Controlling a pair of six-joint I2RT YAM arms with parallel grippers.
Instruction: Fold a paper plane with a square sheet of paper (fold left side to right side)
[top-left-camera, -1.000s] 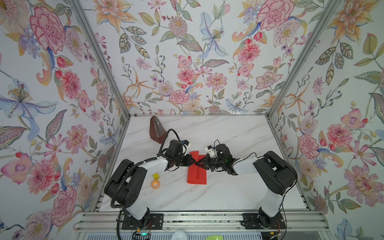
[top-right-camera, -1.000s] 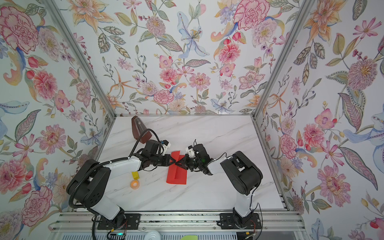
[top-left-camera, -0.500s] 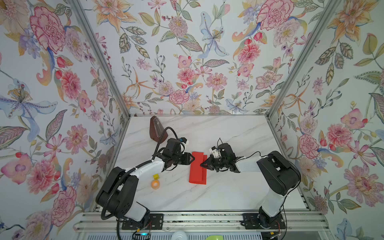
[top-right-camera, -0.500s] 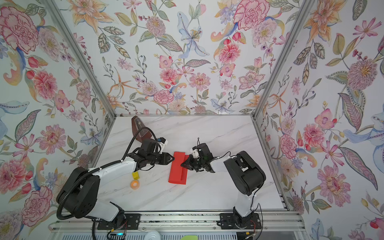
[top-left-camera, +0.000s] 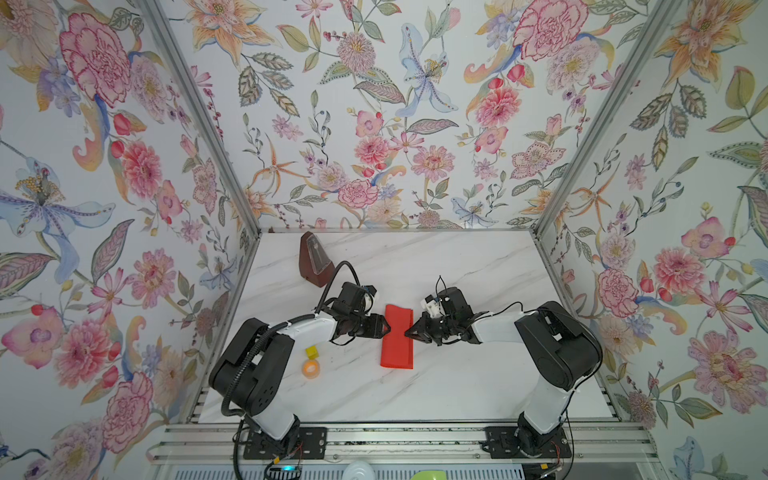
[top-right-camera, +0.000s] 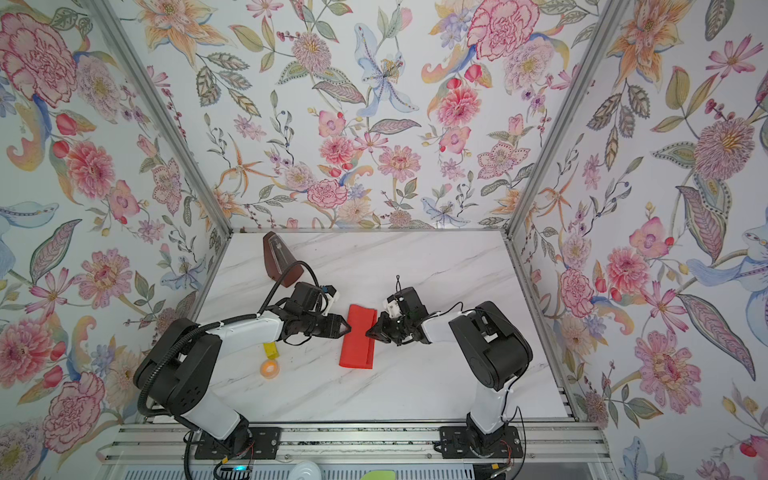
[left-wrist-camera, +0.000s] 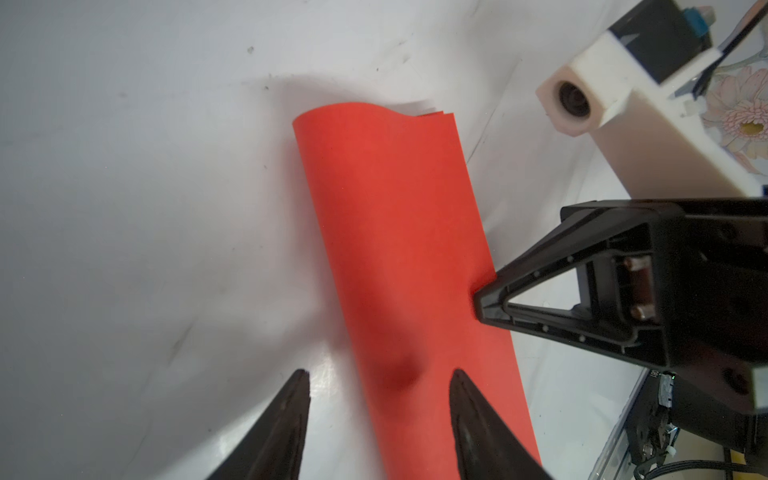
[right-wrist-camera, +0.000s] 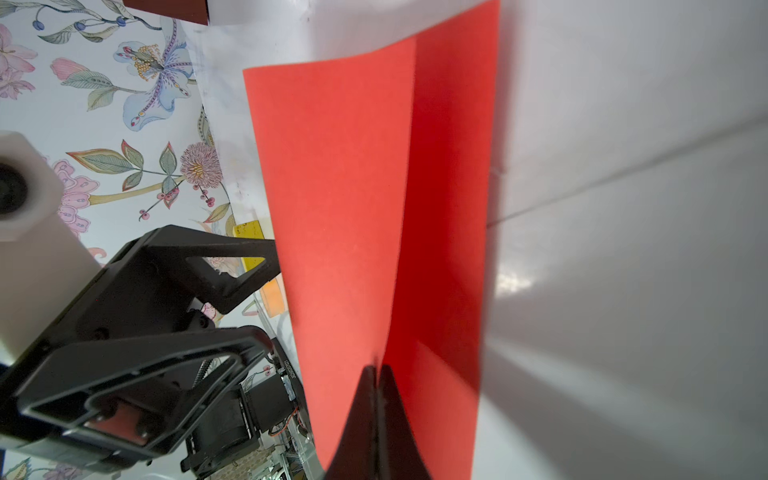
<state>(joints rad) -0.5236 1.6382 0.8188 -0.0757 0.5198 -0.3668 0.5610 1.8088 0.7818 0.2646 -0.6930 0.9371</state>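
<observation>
Square sheet of paper (top-left-camera: 397, 341) (top-right-camera: 357, 341) is folded in half into a narrow red strip, lying mid-counter (top-left-camera: 457, 382) between the two arms.

Left gripper (top-left-camera: 386, 328) (top-right-camera: 348, 328) is at the strip's left long edge. Its jaws are clearly apart and hold nothing – in the left wrist view one fingertip (left-wrist-camera: 459, 386) is over the paper (left-wrist-camera: 395, 228) and the other is over bare counter.

Right gripper (top-left-camera: 407, 332) (top-right-camera: 368, 333) is fully closed at the right long edge. In the right wrist view its tip (right-wrist-camera: 377, 370) is pinched on the free edge of the top flap (right-wrist-camera: 332, 187), which is lifted a bit off the lower layer, with shadow under it.

Off to the left, well apart from the paper, I see a yellow block (top-left-camera: 312, 352) and an orange ring (top-left-camera: 311, 368) – brown metronome (top-left-camera: 313, 262) at the back left.
</observation>
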